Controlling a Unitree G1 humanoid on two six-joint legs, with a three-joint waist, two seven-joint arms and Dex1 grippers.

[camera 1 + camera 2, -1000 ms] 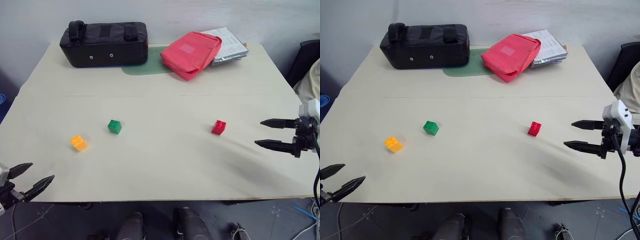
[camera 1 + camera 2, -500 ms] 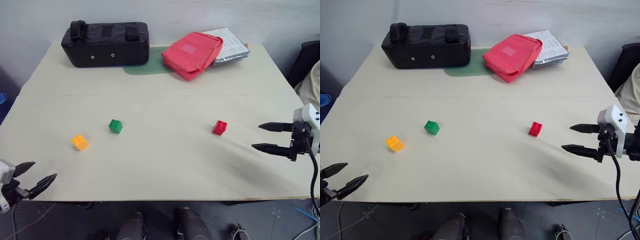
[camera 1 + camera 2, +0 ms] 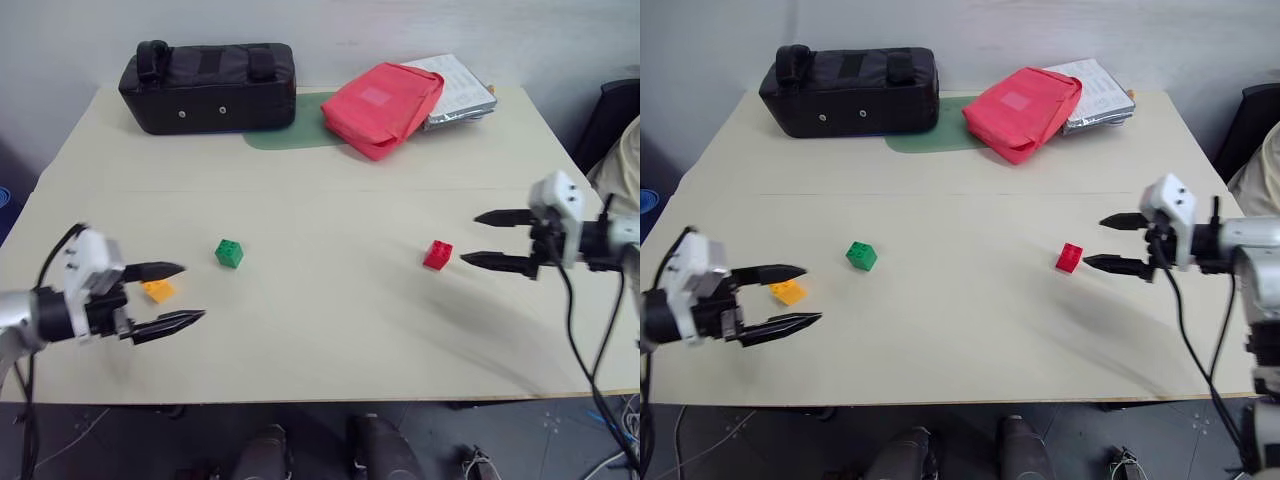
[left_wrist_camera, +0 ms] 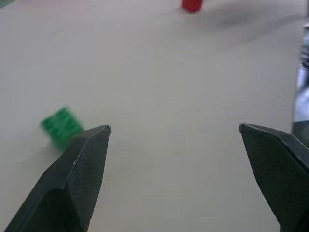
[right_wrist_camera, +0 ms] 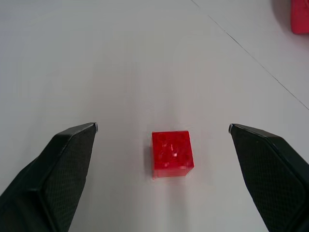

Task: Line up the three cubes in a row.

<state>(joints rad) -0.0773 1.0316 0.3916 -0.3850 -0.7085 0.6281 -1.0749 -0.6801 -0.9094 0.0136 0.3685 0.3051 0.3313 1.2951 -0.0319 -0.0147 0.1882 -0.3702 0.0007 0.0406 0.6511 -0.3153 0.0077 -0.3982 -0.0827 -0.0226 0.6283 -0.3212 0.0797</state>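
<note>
Three cubes sit apart on the table (image 3: 330,330). Taking the green cube (image 3: 229,253) as the mark, the orange cube (image 3: 158,291) lies near it toward the robot's left and a little closer to the robot, and the red cube (image 3: 437,255) lies well off to its right. The right wrist view shows the red cube centred between that gripper's spread fingers, not touching either. The left wrist view shows the green cube just beside one finger and the red one far beyond. A second ago both grippers hung at the table's edges. Now the left gripper (image 3: 168,296) has swung in over the table, with the orange cube showing between its two fingers, and the right gripper (image 3: 485,240) has moved in just beside the red cube. Both grippers point inward over the table at a downward slant, fingers wide apart, holding nothing.
</note>
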